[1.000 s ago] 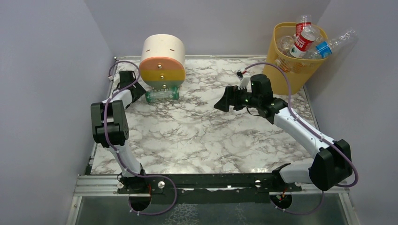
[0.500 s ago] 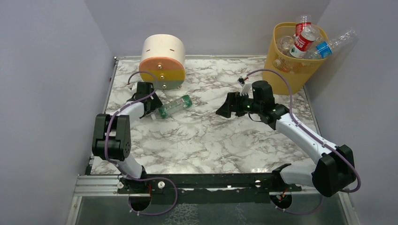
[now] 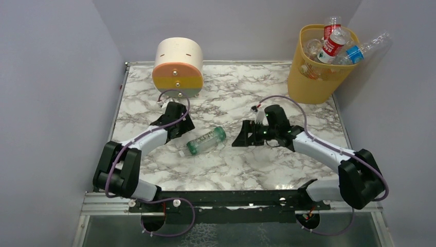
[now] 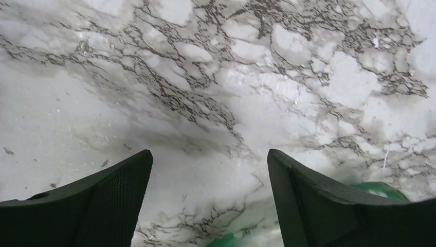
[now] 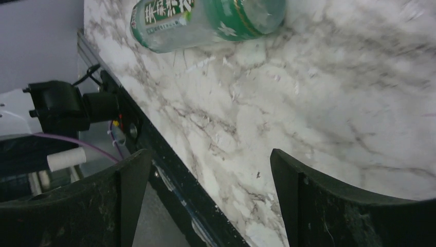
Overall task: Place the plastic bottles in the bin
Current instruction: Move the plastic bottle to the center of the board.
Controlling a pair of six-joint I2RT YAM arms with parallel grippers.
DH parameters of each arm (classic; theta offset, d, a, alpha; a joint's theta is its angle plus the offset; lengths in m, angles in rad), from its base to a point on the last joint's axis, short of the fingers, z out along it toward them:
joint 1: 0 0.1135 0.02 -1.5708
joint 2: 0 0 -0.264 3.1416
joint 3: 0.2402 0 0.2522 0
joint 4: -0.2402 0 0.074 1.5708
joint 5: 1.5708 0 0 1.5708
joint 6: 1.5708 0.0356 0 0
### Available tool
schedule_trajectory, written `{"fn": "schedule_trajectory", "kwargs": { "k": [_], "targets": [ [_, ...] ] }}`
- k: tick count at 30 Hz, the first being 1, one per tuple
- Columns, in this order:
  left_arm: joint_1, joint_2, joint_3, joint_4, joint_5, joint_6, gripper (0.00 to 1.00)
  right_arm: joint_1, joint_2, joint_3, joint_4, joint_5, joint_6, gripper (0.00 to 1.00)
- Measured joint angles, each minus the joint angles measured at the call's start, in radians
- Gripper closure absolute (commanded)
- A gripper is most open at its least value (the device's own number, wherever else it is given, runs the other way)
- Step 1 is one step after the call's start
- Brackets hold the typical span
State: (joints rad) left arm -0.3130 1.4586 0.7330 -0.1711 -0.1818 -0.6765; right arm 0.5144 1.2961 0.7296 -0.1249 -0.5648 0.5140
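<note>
Top external: glossy marbled table; translucent yellow bin, heaped with bottles, well behind the right gripper. Smooth cylindrical green-labelled bottle lies flat between right gripper and left gripper — both wide apart, empty. Risk — an off-centre pinch could roll it away.

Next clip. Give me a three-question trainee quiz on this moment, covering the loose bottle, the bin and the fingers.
1. True or false: the green-labelled bottle stands upright on the table.
2. What sticks out above the rim of the bin? A) bottles; B) an arm; C) nothing.
3. Fill in: the fingers of the left gripper and the right gripper are both ____, with nothing between them.
Key: 1 false, it lies on its side; 2 A; 3 open.
</note>
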Motion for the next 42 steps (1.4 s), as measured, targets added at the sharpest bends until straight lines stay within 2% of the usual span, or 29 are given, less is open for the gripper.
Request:
{"fn": "schedule_trajectory", "kwargs": {
  "k": [4, 10, 17, 23, 35, 42],
  "targets": [
    [-0.031, -0.068, -0.046, 0.006, 0.002, -0.015, 0.13, 0.14, 0.055, -0.079, 0.076, -0.024, 0.096, 0.22],
    [-0.046, -0.14, -0.11, 0.005, 0.012, -0.024, 0.13, 0.333, 0.16, -0.157, 0.227, -0.027, 0.229, 0.23],
    [-0.09, -0.278, -0.198, 0.011, 0.043, -0.057, 0.13, 0.343, 0.238, -0.158, 0.321, 0.035, 0.302, 0.23],
    [-0.134, -0.362, -0.283, 0.005, 0.069, -0.095, 0.13, 0.343, 0.344, -0.05, 0.371, 0.056, 0.335, 0.23],
    [-0.146, -0.479, -0.344, 0.006, 0.105, -0.136, 0.13, 0.343, 0.499, 0.197, 0.33, 0.082, 0.323, 0.18],
    [-0.15, -0.545, -0.422, 0.007, 0.126, -0.17, 0.14, 0.343, 0.558, 0.222, 0.298, 0.1, 0.336, 0.18]
  ]
}}
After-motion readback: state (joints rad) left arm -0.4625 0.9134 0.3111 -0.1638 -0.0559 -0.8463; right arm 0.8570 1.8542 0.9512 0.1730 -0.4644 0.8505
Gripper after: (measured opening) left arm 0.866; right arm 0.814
